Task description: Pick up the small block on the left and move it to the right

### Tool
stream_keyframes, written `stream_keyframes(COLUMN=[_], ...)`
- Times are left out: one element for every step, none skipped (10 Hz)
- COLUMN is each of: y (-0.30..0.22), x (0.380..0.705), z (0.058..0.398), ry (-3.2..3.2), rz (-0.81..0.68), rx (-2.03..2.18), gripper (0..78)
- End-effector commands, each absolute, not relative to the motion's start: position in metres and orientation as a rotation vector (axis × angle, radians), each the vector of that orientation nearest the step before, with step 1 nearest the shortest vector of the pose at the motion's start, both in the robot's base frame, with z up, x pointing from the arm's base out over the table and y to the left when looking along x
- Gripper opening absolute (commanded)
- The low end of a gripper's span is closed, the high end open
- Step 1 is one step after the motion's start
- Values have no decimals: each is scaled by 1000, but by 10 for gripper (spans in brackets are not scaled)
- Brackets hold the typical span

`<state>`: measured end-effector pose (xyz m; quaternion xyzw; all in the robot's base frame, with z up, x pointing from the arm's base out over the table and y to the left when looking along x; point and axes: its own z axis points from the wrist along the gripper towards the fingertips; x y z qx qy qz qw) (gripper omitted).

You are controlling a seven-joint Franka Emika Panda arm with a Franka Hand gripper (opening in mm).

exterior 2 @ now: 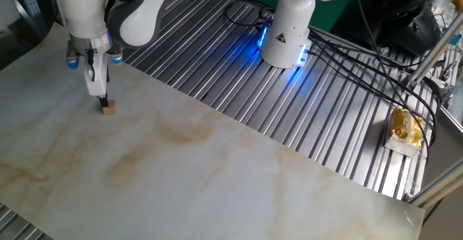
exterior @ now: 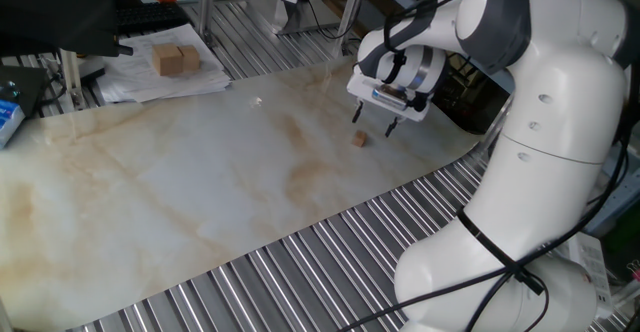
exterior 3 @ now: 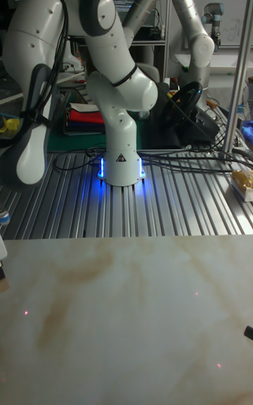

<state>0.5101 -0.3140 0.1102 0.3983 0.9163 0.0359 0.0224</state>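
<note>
— Where is the small block [exterior: 358,139] sitting right now?

— I am seeing it lying on the marbled tabletop [exterior: 200,192], toward three o'clock in the one fixed view, close to the edge where the ribbed metal bench [exterior: 330,262] begins. In the other fixed view the same cube [exterior 2: 108,108] is showing near nine o'clock.

— And the claw?

— The claw [exterior: 374,119] is hanging just above the block, at about one o'clock from it in the one fixed view. Its two dark fingertips [exterior: 391,127] are standing apart with a clear gap between them, and nothing is sitting in that gap. In the other fixed view the claw [exterior 2: 103,100] is pointing straight down and its tip is appearing right at the block's top; I am not able to tell from there whether it is touching.

— Anything else on the scene?

— I am seeing a pair of larger tan blocks [exterior: 176,59] resting on papers [exterior: 160,77] at eleven o'clock, well apart from the cube. The tall fixed view is showing the arm's white base [exterior 3: 121,145] glowing blue, with the block partly showing at the left edge there.
</note>
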Motion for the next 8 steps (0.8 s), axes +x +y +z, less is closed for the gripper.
stream_keyframes(y=[-305,-304,-304,-304,-304,-305,-305,-305], x=[514,515,515,516,518,519,519,519], z=[109,107,105,103,100,97,95,94], ry=[2819,2820,2820,2820,2818,2814,2813,2812], rz=[113,113,113,113,115,115,116,119], rx=[1262,1259,1250,1247,1243,1241,1239,1238], gripper=[774,774,774,774,774,774,774,774])
